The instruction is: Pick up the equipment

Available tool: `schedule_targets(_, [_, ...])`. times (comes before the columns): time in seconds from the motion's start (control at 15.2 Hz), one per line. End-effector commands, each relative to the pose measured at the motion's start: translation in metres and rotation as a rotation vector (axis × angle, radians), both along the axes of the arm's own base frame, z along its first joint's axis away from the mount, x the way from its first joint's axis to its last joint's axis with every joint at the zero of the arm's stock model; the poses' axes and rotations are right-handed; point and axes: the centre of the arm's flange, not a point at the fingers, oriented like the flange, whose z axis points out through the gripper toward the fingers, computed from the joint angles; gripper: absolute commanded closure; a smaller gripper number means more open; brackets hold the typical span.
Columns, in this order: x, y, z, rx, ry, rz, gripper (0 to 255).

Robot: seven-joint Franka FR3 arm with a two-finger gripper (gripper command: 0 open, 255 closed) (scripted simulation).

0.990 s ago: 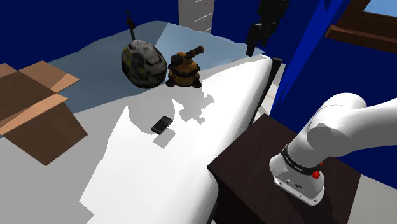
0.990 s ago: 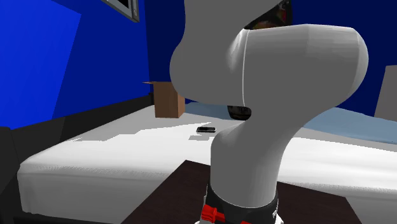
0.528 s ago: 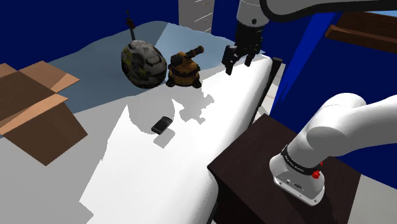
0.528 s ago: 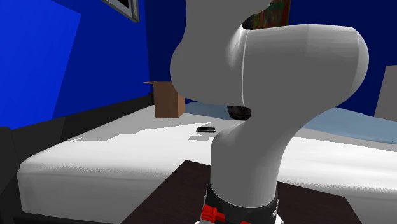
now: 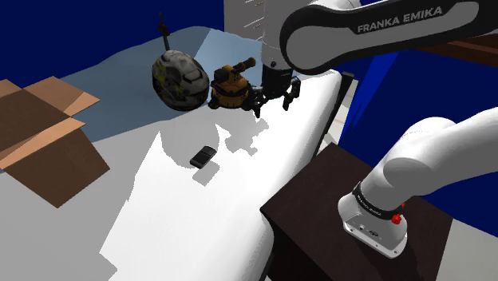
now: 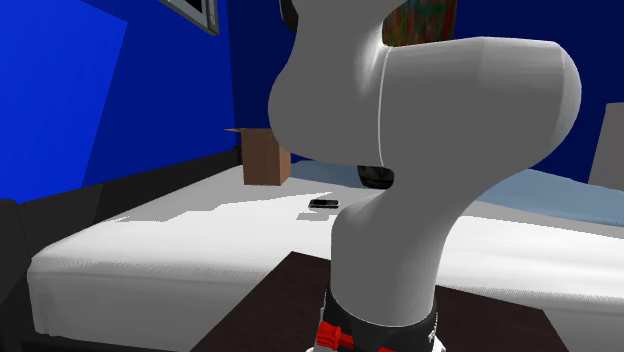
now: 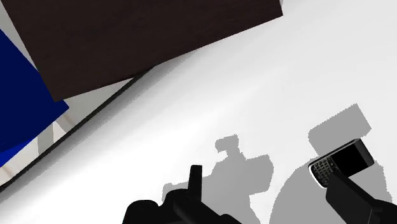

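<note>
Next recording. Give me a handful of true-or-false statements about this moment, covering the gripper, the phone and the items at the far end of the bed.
1. The gripper has its jaws open and holds nothing. True.
2. The black phone lies on the cardboard box. False: it lies on the white bed, apart from the box.
3. The orange-brown turret stands beside the camouflage helmet. True.
4. The stand under the arm is white. False: it is dark brown.
</note>
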Motion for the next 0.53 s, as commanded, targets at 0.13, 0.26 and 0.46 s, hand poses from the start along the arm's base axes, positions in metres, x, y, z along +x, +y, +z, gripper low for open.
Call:
schedule_targets(0.13, [0.024,0.031,-0.036,0.007,0.002,-0.122,0])
schedule_targets(0.26, [0.037,0.046,-0.054,0.010,0.004,-0.181,0])
schedule_targets(0.46, [0.058,0.067,-0.081,0.014,0.006,-0.268,0])
